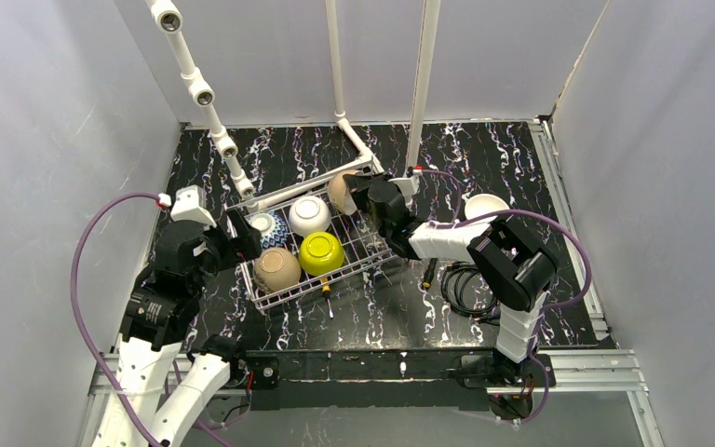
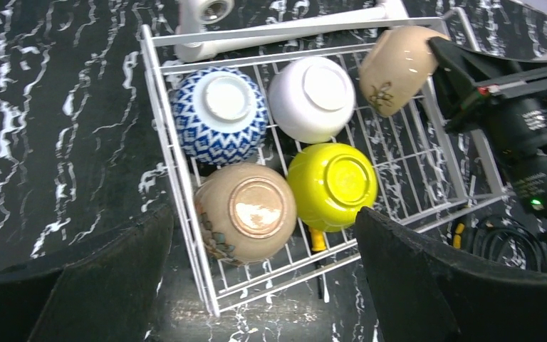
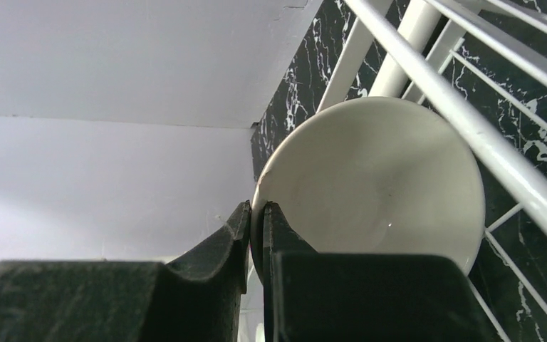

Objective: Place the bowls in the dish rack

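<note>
Four bowls are sitting upside down in the dish rack (image 1: 363, 244), which is mid-frame in the top view. The blue-white bowl (image 1: 267, 226) and white bowl (image 1: 308, 215) are along the back, with a tan bowl (image 1: 277, 269) and the yellow-green bowl (image 1: 321, 252) in front of them. The right pincer (image 1: 352, 191) is pinching the rim of the second tan bowl (image 1: 339, 193), one finger inside and one outside. It holds that bowl tilted at the rack's upper right corner, and I can't tell if it touches the wire. The left pincer (image 1: 242, 235) is spread wide and hovers at the rack's left edge. One more bowl (image 1: 485, 205) stands upright on the table (image 1: 484, 158), right of the rack.
</note>
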